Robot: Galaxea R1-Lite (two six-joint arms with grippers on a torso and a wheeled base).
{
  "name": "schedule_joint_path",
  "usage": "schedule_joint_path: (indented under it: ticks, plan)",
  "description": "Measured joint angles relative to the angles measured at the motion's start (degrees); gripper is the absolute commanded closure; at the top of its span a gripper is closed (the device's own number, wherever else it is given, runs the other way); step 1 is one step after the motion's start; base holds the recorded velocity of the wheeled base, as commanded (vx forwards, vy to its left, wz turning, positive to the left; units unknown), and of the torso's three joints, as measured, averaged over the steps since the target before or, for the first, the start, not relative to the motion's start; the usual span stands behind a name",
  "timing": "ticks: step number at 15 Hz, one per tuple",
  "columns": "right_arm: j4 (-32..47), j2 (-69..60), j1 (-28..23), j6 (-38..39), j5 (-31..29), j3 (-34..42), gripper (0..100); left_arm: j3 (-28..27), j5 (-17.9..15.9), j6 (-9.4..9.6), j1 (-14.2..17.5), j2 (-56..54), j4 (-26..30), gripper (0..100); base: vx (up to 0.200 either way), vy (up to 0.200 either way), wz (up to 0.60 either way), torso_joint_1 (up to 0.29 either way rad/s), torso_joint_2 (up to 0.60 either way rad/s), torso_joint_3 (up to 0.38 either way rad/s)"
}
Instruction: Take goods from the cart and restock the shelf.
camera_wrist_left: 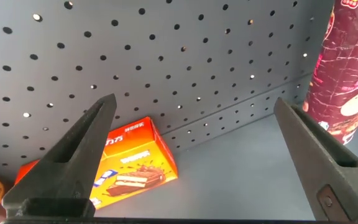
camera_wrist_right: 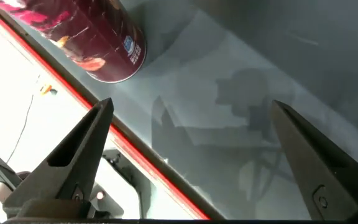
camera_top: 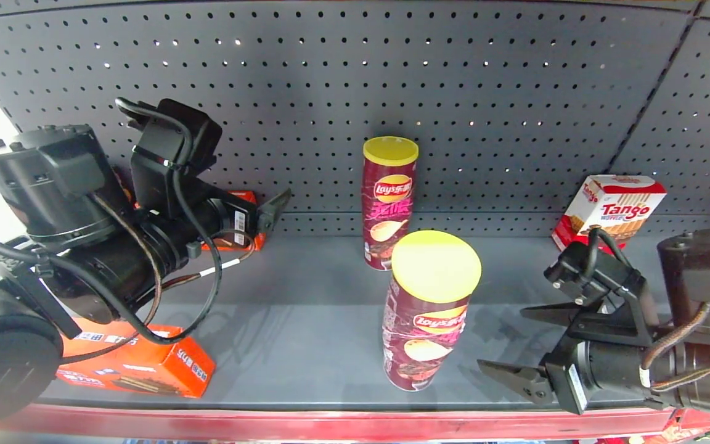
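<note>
1. Left claw (camera_wrist_left: 191,115) is spread wide with nothing between its fingers, and it points at the dark grey pegboard back wall (camera_top: 330,74).
2. Straight ahead of that claw, low against the wall, lies a flat orange cardboard box with a chocolate wafer picture (camera_wrist_left: 135,162). It sits a bit off towards the outer finger, and there's no contact.
3. Past the left claw's inner finger stands the rear maroon chip can with a yellow plastic lid (camera_top: 387,203). It's upright, near the back wall and apart from the claw.
4. Right claw (camera_top: 503,338) is also open and empty, low over the grey metal shelf board (camera_top: 306,320) near its red front lip (camera_top: 330,422).
5. Just off the right claw's fingertips, on the side facing the left claw, stands the front maroon chip can with a yellow lid (camera_top: 426,327). It's upright near the lip, close to the claw but not touching.
6. Behind the right claw, back by the wall, sits a red and white wafer box (camera_top: 614,206), tilted.
7. A second orange box (camera_top: 145,364) lies flat at the shelf front, under the left arm and behind that claw.
</note>
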Motion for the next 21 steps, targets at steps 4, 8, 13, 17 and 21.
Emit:
schedule_joint_path:
  ticks: [4,8,13,17,21]
  plan:
    - [-0.1,2.9,0.6,0.0,-0.1,-2.1,0,0.0,-0.1,0.18,0.0,0.0,0.0,0,0.0,0.0,0.0,0.0,0.0,0.0]
    - [-1.2,5.5,1.1,0.0,-0.1,-3.5,0,0.0,-0.1,0.22,0.0,0.0,-0.1,0,0.0,0.0,0.0,0.0,0.0,0.0]
    - [-2.7,8.6,2.3,0.0,-0.1,-5.1,0,-0.1,-0.1,0.29,0.0,0.0,-0.2,0,0.0,0.0,0.0,0.0,0.0,0.0]
    - [-2.8,9.4,3.4,0.0,-0.1,-5.6,0,-0.1,-0.1,0.29,0.1,0.0,-0.2,0,0.0,0.0,0.0,0.0,0.0,0.0]
    - [-2.8,9.7,4.7,0.0,-0.1,-5.9,0,0.0,-0.1,0.27,0.1,0.0,-0.2,0,0.0,0.0,0.0,0.0,0.0,0.0]
